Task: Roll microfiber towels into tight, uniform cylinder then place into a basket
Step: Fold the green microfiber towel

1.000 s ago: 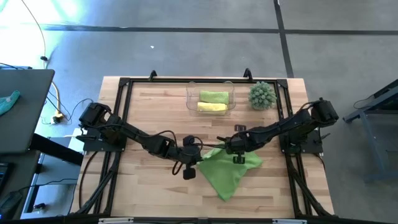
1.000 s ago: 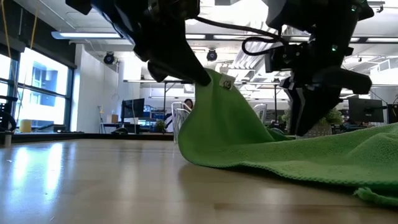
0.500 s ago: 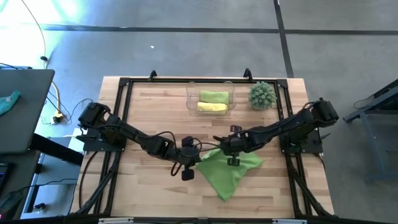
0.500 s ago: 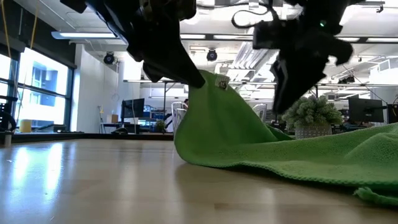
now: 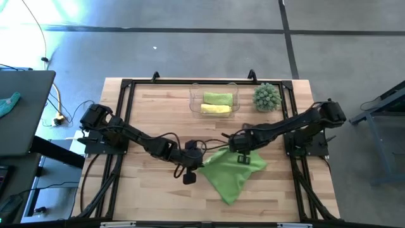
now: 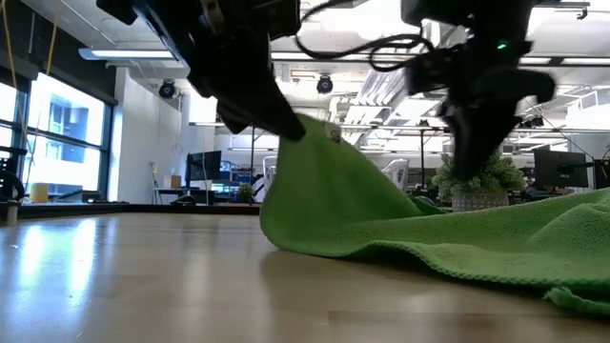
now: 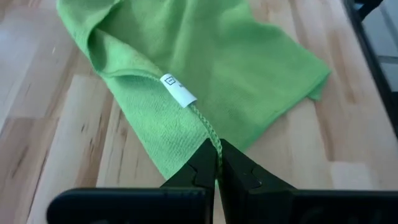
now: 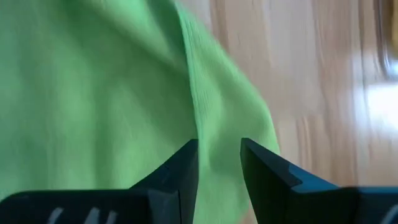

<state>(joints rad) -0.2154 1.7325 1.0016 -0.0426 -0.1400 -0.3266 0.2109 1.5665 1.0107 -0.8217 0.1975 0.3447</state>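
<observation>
Left gripper pinching the lime green towel by its corner, lifted off the table, right gripper spread above the towel's far edge, two rolled towels in the basket

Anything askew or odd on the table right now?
Nothing damaged. The green towel lies rumpled and diagonal, one corner pinched up by the left hand; the right hand hovers open over it.

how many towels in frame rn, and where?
3. Green rolled towel and yellow rolled towel lie in the basket. Unrolled green towel lies mid-table, its corner pinched by the left gripper. None seem hidden.
</observation>
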